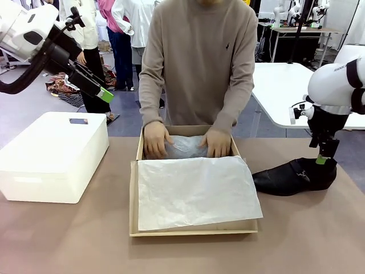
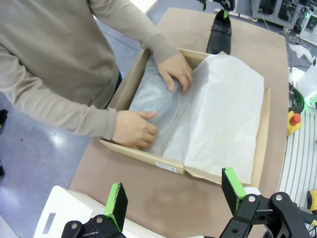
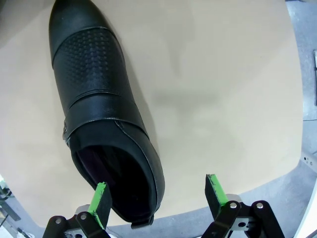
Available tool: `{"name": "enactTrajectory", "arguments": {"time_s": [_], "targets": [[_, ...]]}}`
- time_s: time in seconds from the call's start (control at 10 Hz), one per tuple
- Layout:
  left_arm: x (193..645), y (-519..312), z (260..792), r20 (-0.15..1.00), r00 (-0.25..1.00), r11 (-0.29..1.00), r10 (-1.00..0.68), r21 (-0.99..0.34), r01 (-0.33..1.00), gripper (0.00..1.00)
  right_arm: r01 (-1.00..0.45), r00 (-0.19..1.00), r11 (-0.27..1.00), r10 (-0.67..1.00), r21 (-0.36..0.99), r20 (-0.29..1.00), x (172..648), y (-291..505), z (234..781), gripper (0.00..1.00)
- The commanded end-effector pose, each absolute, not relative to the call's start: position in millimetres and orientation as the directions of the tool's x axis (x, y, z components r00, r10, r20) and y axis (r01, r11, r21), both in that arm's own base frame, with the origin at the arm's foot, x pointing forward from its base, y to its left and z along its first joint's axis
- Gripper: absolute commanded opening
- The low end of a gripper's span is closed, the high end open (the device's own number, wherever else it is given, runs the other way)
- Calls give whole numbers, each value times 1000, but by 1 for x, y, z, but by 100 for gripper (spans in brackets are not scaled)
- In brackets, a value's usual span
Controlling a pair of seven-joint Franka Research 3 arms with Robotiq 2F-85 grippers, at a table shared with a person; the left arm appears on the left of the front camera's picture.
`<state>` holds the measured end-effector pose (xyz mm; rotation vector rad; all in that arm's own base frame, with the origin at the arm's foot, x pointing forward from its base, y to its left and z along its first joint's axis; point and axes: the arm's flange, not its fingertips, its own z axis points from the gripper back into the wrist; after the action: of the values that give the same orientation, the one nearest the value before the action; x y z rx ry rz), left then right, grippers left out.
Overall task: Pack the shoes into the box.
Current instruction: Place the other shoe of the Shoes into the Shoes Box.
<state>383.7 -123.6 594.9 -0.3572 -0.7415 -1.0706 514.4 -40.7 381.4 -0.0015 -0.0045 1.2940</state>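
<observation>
A glossy black pointed leather dress shoe lay on the brown surface, just right of the open tan cardboard shoebox. The right tool stood spread at the shoe's heel, pinching nothing. The left tool hung spread and empty above the white plastic bin. A person's hands pressed white tissue paper inside the box.

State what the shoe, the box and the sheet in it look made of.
Shoe: likely leather, black, semi-gloss, with a perforated band and stitched seams. Box: tan cardboard, matte, raw edges. Sheet: thin white tissue paper, creased, slightly translucent.
</observation>
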Motion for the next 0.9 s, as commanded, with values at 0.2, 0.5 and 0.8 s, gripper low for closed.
{"name": "enactTrajectory", "arguments": {"time_s": [0.2, 0.5, 0.8], "targets": [[385, -123, 594, 711, 267, 445, -650, 71, 893, 100, -980, 197, 198, 979, -9, 47, 517, -50, 370, 100], [385, -123, 594, 711, 267, 445, -650, 71, 893, 100, -982, 187, 186, 981, 14, 57, 520, -51, 363, 100], [385, -123, 594, 711, 267, 445, -650, 71, 893, 100, -982, 188, 187, 979, 21, 74, 522, -51, 355, 100]]}}
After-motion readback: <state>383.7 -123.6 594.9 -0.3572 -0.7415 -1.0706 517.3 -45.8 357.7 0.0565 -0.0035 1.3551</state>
